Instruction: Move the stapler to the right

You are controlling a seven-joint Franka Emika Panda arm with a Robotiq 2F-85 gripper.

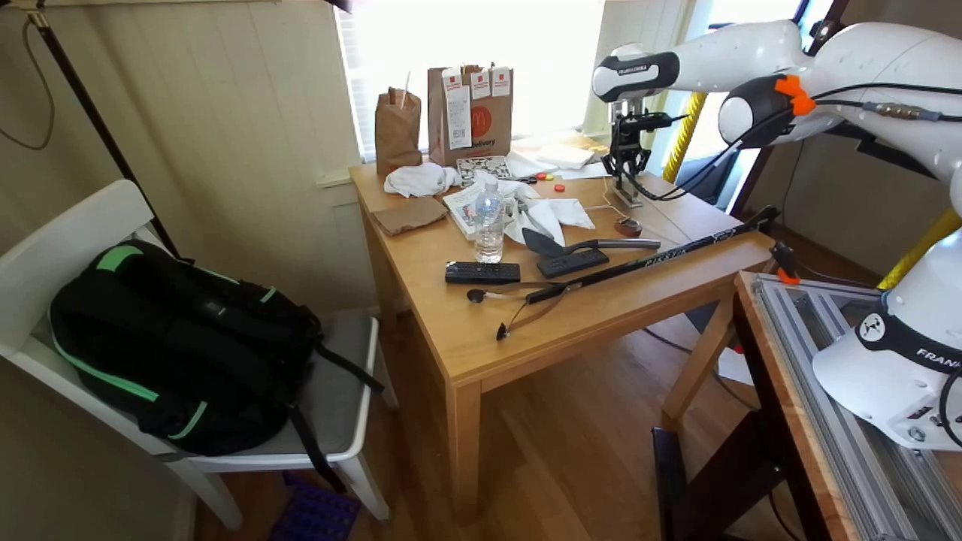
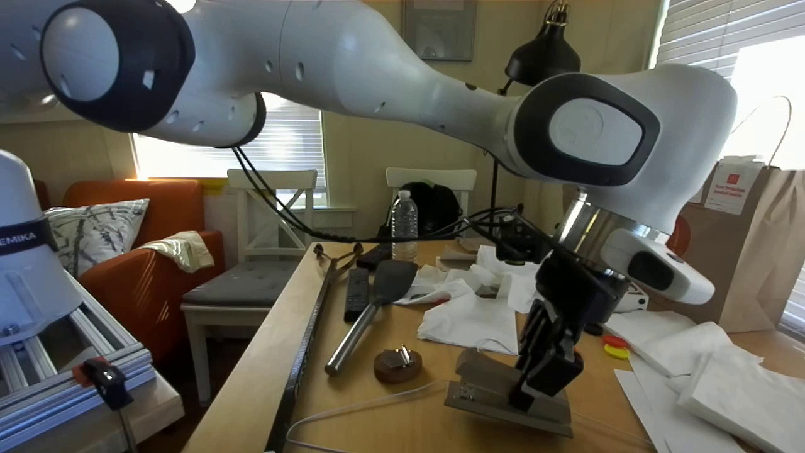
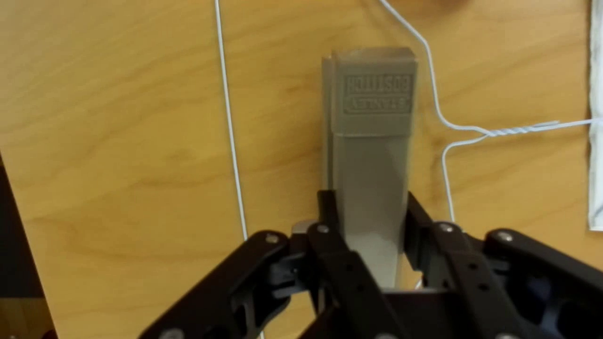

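Note:
A grey-brown stapler (image 3: 372, 155) with a Stanley Bostitch mark lies lengthwise between my fingers in the wrist view. My gripper (image 3: 370, 207) is shut on it, with a black finger against each long side near its middle. In an exterior view the stapler (image 2: 484, 402) is over the near part of the table under my gripper (image 2: 531, 385), its upper arm partly hidden by the fingers. I cannot tell whether its base touches the table. The stapler (image 1: 627, 195) and gripper (image 1: 628, 167) also show small in an exterior view.
A thin white wire (image 3: 231, 127) runs beside the stapler. A brown round object (image 2: 398, 367), a spatula (image 2: 371, 314), a black reacher pole (image 2: 308, 346) and a bottle (image 1: 489, 225) lie or stand on one side. White papers (image 2: 742, 390) and a paper bag (image 1: 471, 113) are on the other.

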